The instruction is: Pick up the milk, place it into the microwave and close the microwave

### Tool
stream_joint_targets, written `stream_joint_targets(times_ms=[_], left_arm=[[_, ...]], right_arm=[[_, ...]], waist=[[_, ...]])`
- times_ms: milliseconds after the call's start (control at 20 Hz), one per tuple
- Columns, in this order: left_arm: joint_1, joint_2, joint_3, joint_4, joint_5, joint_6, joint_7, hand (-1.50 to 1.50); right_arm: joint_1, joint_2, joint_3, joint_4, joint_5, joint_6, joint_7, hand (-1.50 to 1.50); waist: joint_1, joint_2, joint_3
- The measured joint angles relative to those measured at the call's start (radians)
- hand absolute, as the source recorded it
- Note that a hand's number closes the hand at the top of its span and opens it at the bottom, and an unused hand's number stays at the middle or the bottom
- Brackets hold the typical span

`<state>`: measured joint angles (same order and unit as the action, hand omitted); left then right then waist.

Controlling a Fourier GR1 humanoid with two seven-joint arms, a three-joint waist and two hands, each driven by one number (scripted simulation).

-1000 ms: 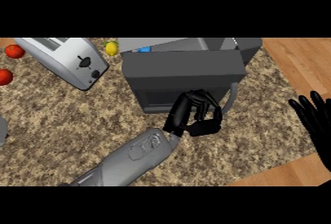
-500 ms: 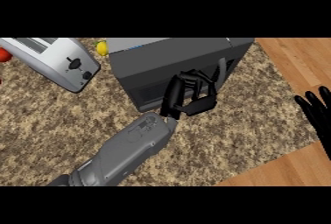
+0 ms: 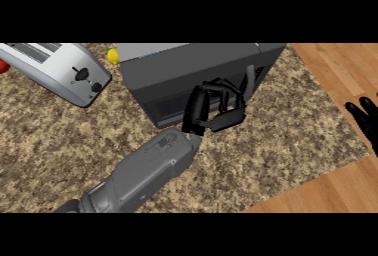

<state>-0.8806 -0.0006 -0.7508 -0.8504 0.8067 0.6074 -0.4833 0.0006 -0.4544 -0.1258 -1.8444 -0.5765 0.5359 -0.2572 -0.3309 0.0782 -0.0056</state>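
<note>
The robot's left hand (image 3: pixel 214 107), fingers curled and holding nothing visible, presses at the dark grey boxy microwave's (image 3: pixel 199 70) front, apparently to shut it; the right hand (image 3: pixel 365 117) rests open at the speckled table's (image 3: pixel 44 145) edge.

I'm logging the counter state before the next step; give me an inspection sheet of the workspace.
Surface: speckled stone counter, with wood flooring along its right side.
Job's things: dark microwave, door looks shut; milk not visible.
Clutter: silver toaster at upper left; yellow item between it and the microwave; red item at left edge.
Hands: left hand at the microwave front, fingers curled, nothing seen held; right hand resting open at right edge.
Cables: nothing seen.
Surroundings: nothing seen beyond the floor.
</note>
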Motion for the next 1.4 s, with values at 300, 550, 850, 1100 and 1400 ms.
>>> stream_joint_targets(times_ms=[300, 550, 850, 1100, 1400], left_arm=[[-0.001, 0.000, -0.003, 0.011, 0.032, -0.005, -0.056, 1.50], [0.000, 0.000, -0.004, 0.020, 0.055, 0.000, -0.096, 1.50], [-0.001, 0.000, -0.008, 0.029, 0.078, 0.002, -0.134, 1.50], [-0.004, 0.000, -0.015, 0.037, 0.094, 0.002, -0.164, 1.50], [-0.007, 0.000, -0.022, 0.044, 0.115, -0.001, -0.194, 1.50]], right_arm=[[-0.013, -0.011, -0.006, -0.011, -0.037, -0.003, 0.023, -1.50], [-0.023, -0.029, -0.016, -0.020, -0.064, -0.002, 0.042, -1.50], [-0.034, -0.042, -0.026, -0.029, -0.095, -0.009, 0.062, -1.50], [-0.041, -0.061, -0.039, -0.029, -0.119, -0.010, 0.080, -1.50], [-0.050, -0.076, -0.050, -0.031, -0.147, -0.013, 0.097, -1.50]], waist=[[-0.007, 0.002, 0.002], [-0.016, 0.002, 0.003], [-0.021, 0.003, 0.004], [-0.023, 0.004, 0.004], [-0.024, 0.006, 0.005]])
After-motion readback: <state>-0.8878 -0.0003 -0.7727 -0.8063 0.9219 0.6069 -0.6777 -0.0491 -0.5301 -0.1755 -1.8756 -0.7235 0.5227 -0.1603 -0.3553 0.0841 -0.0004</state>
